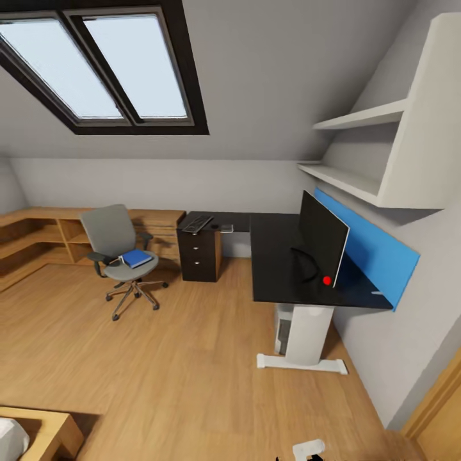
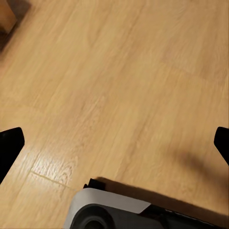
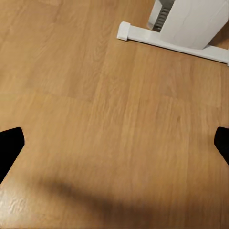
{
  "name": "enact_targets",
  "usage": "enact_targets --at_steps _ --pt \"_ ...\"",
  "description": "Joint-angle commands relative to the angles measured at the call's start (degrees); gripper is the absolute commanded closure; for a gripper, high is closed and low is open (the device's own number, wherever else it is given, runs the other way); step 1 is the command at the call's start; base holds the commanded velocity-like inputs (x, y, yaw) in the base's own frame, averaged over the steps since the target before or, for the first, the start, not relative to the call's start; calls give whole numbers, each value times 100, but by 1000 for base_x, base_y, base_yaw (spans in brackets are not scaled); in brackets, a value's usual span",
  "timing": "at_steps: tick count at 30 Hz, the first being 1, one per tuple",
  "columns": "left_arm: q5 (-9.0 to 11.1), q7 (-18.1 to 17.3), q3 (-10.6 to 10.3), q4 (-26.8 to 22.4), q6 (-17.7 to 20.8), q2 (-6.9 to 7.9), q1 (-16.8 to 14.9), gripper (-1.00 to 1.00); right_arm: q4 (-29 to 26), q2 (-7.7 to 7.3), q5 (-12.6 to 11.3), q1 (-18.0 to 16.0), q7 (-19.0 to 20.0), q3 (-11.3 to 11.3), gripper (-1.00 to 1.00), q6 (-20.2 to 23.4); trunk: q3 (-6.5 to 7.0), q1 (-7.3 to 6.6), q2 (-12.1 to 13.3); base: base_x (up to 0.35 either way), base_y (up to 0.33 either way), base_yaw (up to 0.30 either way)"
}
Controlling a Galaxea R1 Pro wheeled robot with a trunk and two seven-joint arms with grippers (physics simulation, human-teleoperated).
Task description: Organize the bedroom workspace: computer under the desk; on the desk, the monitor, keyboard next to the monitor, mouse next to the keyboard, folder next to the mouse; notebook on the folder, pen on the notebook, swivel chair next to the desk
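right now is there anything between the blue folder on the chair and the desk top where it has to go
Nothing visible blocks it. The folder lies on the seat of the swivel chair, which stands apart from the desk with bare wood floor between them. The keyboard sits at the desk's far end; the monitor stands along the blue back panel.

an attic bedroom with a work corner: sloped ceiling with a skylight (image 1: 102, 64), wood floor (image 1: 192, 384), a bed corner (image 1: 32, 435), low wooden shelving (image 1: 38, 237), and a desk (image 1: 275, 256) with monitor (image 1: 322, 238), wall shelves (image 1: 378, 147) and a chair (image 1: 121, 253).
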Motion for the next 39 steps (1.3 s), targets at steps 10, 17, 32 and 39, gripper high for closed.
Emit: enact_targets --at_steps 10,17,32,39 --pt "66 -59 -9 6 16 9 -5 -100 4 -1 8 -7 -46 40 -100 -11 -7 4 -12 31 333 -157" --pt "58 -65 -9 6 23 8 -5 -100 11 -14 8 -7 -49 35 -100 -222 -7 4 -12 244 246 -12" --pt "57 -65 -9 32 27 11 -5 -100 5 -17 5 -7 -55 32 -100 -249 -7 4 -12 143 166 -3" --pt "57 -65 -12 32 28 18 -5 -100 11 -17 8 -7 -55 31 -100 -423 18 4 -12 14 211 -154"
